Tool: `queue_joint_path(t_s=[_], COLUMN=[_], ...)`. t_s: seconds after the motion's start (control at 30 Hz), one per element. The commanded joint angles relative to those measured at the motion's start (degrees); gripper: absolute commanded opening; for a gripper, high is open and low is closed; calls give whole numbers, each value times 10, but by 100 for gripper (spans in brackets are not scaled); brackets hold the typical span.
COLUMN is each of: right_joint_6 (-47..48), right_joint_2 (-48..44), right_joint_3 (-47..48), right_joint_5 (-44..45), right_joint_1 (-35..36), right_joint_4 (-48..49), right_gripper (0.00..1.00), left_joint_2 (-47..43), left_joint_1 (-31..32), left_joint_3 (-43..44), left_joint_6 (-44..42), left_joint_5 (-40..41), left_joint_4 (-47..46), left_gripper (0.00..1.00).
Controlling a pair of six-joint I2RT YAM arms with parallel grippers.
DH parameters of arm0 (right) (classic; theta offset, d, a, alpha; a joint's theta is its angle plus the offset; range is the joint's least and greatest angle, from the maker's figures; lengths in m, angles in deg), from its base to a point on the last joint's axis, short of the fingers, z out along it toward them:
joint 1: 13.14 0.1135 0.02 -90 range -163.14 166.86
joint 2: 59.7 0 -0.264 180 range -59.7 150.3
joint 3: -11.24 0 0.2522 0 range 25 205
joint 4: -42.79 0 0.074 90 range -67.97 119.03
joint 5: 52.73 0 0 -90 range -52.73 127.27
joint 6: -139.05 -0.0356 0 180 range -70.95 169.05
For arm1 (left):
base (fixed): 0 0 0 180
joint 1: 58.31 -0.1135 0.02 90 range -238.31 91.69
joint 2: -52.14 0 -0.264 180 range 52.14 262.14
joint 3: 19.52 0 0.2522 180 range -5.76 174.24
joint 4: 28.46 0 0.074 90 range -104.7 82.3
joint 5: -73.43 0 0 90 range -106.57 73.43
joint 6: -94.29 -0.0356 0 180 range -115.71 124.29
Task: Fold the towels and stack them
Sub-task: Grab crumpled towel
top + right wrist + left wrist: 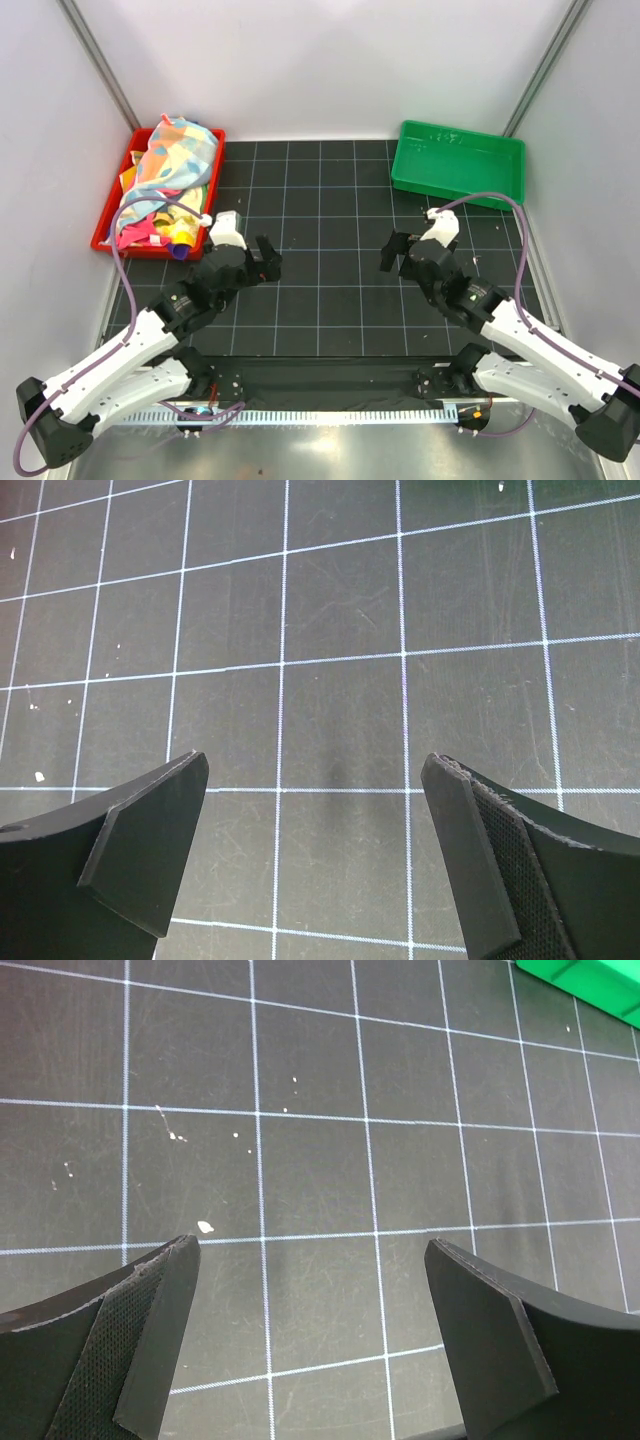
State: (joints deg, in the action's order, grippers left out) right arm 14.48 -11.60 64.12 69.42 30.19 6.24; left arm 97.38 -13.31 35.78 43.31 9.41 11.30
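Note:
The towels lie in a crumpled heap in a red tray at the back left: a pastel patchwork cloth on top, pink-red, yellow and dark blue cloth below. My left gripper is open and empty over the black grid mat, right of the heap; the left wrist view shows its jaws wide apart above bare mat. My right gripper is open and empty over the mat's middle right; its jaws also frame bare mat.
A green tray stands at the back right, and its corner shows in the left wrist view. The black grid mat lies between the grippers. White walls enclose the table on three sides.

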Motion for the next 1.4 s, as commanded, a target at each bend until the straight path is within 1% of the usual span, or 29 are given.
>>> queue_joint_path(t_s=[0.0,0.07,0.2,0.3,0.37,0.4,0.43,0.53,0.57,0.6,0.63,0.73,0.8,0.87,0.9,1.0,1.07,1.17,1.2,1.37], right_joint_6=[3,7,12,16,20,22,26,38,41,49,51,62,64,64,64,46,38,30,30,32], right_joint_2=[-15,-19,-20,-14,-2,3,10,37,51,58,64,101,132,153,174,207,222,248,255,278], right_joint_3=[12,11,12,13,21,25,36,54,57,59,64,71,81,85,90,90,83,74,74,80], right_joint_5=[2,-7,-12,-35,-46,-58,-63,-76,-79,-82,-88,-109,-124,-141,-144,-179,-223,-238,-241,-252], right_joint_1=[1,1,1,1,1,1,1,1,1,1,1,1,1,1,1,1,1,0,1,1], right_joint_4=[14,14,13,23,32,35,36,42,47,57,64,97,120,135,144,173,200,224,242,244], right_gripper=[100,100,100,100,100,100,100,100,100,100,100,100,100,100,100,100,100,99,100,100], left_joint_2=[-1,6,27,60,78,102,113,157,165,175,195,245,274,312,325,397,428,499,512,574], left_joint_1=[1,1,1,-5,-37,-52,-94,-168,-209,-224,-254,-301,-352,-382,-407,-447,-472,-499,-504,-526], left_joint_3=[12,15,31,51,77,85,95,129,138,143,147,178,196,202,204,260,303,347,355,397], left_joint_6=[10,11,23,39,43,48,54,75,80,80,80,86,105,111,103,73,49,38,36,48], left_joint_5=[33,44,93,170,196,202,206,186,184,184,188,188,170,156,152,147,143,121,117,116], left_joint_4=[-23,-23,-22,-22,-23,-24,-20,-26,-38,-52,-74,-98,-118,-150,-189,-194,-203,-207,-206,-190], left_gripper=[99,100,100,99,100,100,100,100,100,100,100,100,100,99,99,98,97,96,95,89])
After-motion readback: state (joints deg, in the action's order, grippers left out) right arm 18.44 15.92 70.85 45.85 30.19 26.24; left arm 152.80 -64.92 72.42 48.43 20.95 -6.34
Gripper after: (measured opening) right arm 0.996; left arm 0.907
